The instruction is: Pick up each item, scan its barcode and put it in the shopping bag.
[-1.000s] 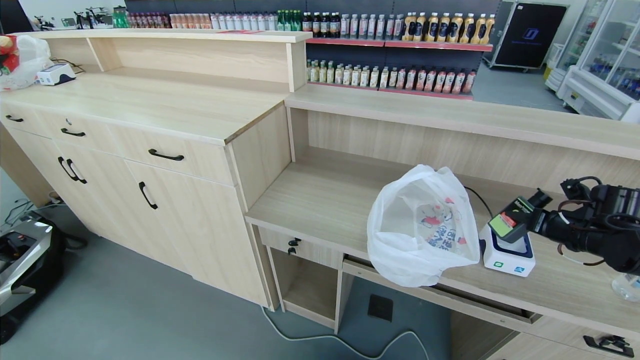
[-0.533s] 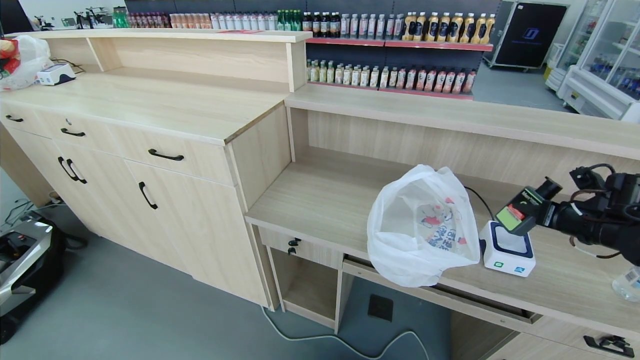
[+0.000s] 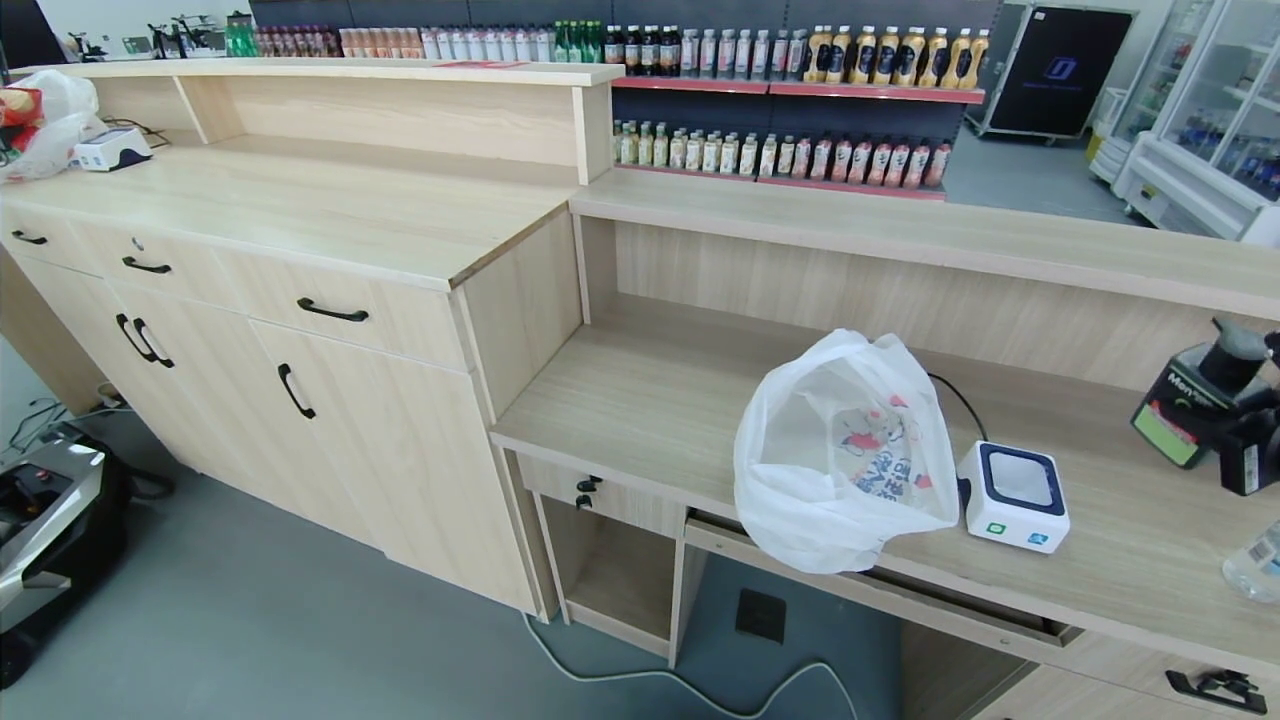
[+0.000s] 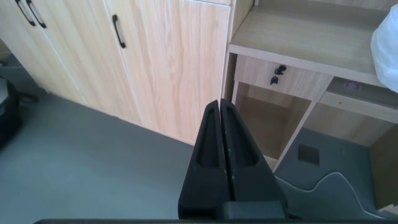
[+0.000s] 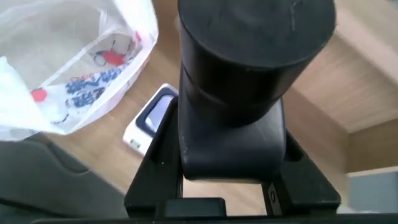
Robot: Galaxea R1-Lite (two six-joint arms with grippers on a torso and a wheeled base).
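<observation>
A black bottle (image 3: 1185, 405) with a green label hangs tilted above the low counter (image 3: 660, 400) at the far right, well right of the white scanner (image 3: 1015, 495). My right gripper (image 3: 1245, 440) is shut on it. From the right wrist, the bottle's black cap and body (image 5: 249, 81) sit between the right gripper (image 5: 230, 183), with the scanner (image 5: 152, 118) and the shopping bag (image 5: 68, 74) below. The white shopping bag (image 3: 840, 450) stands left of the scanner, with print on the bag itself. My left gripper (image 4: 222, 146) is shut and holds nothing, high over the grey floor beside the cabinets.
A clear bottle (image 3: 1255, 565) lies at the counter's right edge. A raised ledge (image 3: 900, 225) runs behind the low counter. On the taller counter far left are another bag (image 3: 40, 110) and scanner (image 3: 110, 148). A pull-out tray (image 3: 900, 590) juts under the counter front.
My right gripper has carried the black bottle from just above the scanner up and slightly to the right. The bag and scanner have not moved; my left arm has shifted slightly.
</observation>
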